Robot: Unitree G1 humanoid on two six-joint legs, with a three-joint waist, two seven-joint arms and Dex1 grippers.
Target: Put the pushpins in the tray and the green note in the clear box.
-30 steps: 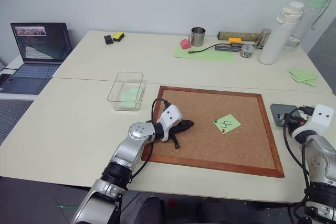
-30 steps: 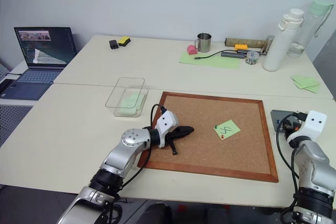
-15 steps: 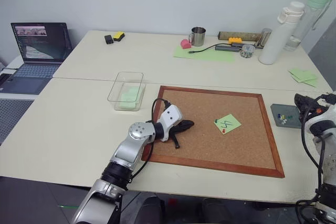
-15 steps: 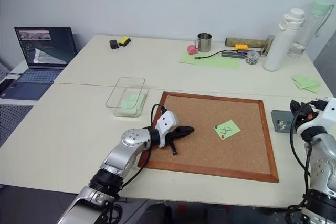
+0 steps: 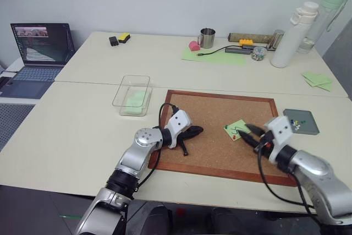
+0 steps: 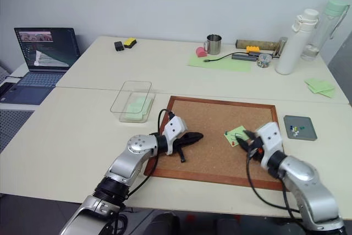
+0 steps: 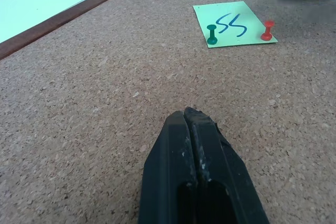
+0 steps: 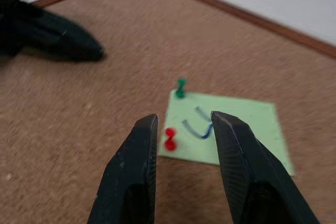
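Observation:
The green note lies on the cork board, held by a green pushpin and a red pushpin. My right gripper hangs open just over the note's near edge, the red pin close to one finger, nothing between the fingers. My left gripper is shut and rests on the board, left of the note and apart from it. The grey tray sits right of the board with several small pins in it. The clear box stands left of the board's far corner, a green paper inside.
A laptop sits at the far left. Along the back stand a metal mug, a large green sheet with a cable, a white bottle and small clutter. Loose green papers lie at the far right.
My right arm has swung left from the table's right edge by the tray and over the cork board, so its gripper now sits at the note. The left arm has kept still.

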